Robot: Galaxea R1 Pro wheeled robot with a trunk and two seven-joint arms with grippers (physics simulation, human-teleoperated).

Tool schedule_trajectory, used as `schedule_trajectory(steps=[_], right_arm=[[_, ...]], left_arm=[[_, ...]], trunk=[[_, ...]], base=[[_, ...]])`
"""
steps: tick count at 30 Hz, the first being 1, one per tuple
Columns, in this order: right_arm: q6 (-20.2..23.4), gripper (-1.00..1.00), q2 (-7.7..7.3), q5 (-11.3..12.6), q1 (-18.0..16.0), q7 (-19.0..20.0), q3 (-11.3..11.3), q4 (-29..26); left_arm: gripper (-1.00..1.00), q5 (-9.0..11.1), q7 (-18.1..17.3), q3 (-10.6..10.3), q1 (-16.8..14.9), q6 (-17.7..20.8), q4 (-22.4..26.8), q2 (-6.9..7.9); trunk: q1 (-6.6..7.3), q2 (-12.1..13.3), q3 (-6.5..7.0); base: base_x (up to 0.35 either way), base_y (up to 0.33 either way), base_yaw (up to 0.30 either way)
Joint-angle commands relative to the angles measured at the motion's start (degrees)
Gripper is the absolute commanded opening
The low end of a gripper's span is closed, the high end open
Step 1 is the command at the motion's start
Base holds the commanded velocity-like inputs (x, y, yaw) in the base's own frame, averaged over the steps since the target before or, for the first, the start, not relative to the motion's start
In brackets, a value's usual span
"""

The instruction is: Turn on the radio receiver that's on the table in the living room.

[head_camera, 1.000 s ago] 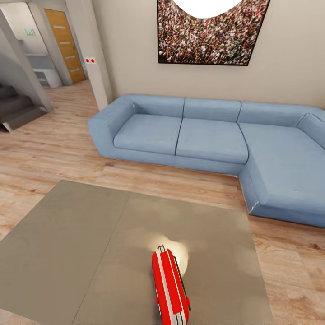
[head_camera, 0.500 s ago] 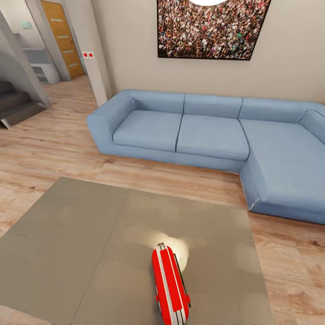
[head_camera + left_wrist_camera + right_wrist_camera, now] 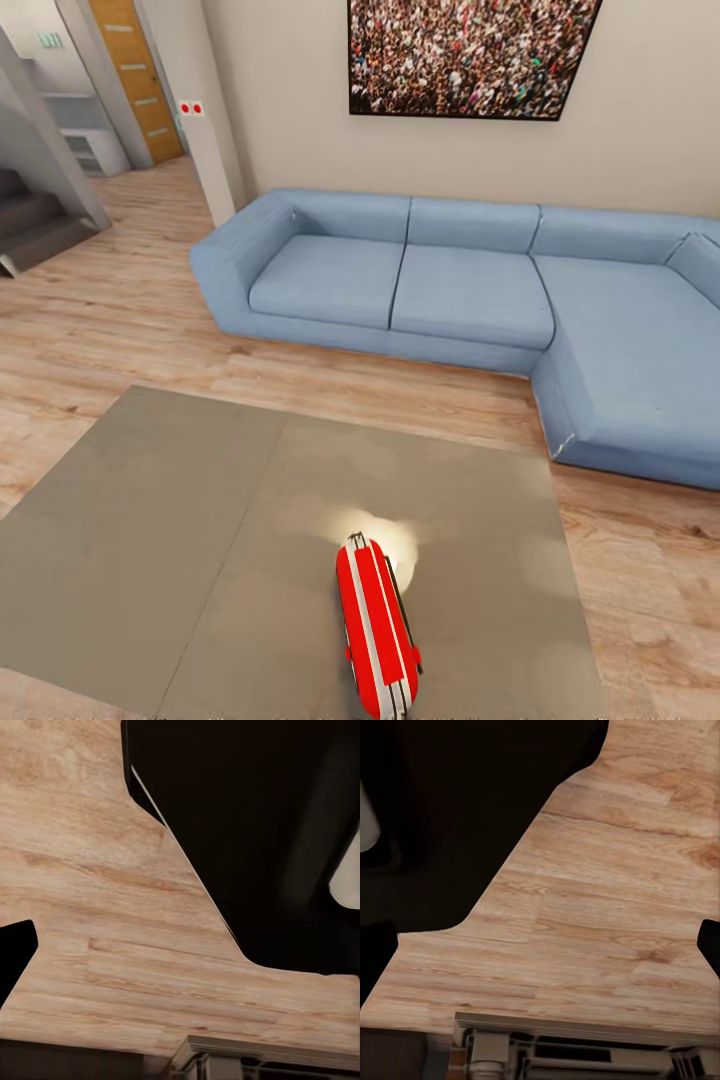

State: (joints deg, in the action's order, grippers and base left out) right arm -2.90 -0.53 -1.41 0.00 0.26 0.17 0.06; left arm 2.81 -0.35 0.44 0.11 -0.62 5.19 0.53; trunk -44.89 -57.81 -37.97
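On the near edge of the glossy grey bench (image 3: 180, 540), before the blue sofa (image 3: 470, 290), my target, the red radio receiver (image 3: 375, 630), looks light, rigid and slick, best pressed at its dial, hidden here, while my pincers' state I cannot tell.

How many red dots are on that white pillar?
2, side by side about halfway up the visible part of the white pillar: one red dot and the other just beside it.
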Motion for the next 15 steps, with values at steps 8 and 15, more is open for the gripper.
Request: schedule_trajectory(steps=[8, 15], right_arm=[[0.0, 1.0, 0.0, 0.0, 0.0, 0.0, 0.0, 0.0], [0.0, 1.0, 0.0, 0.0, 0.0, 0.0, 0.0, 0.0]], left_arm=[[1.0, 0.0, 0.0, 0.0, 0.0, 0.0, 0.0, 0.0], [1.0, 0.0, 0.0, 0.0, 0.0, 0.0, 0.0, 0.0]], trunk=[[0.0, 0.0, -0.74], [0.0, 0.0, -1.39]], base=[[0.0, 0.0, 0.0], [0.0, 0.0, 0.0]])
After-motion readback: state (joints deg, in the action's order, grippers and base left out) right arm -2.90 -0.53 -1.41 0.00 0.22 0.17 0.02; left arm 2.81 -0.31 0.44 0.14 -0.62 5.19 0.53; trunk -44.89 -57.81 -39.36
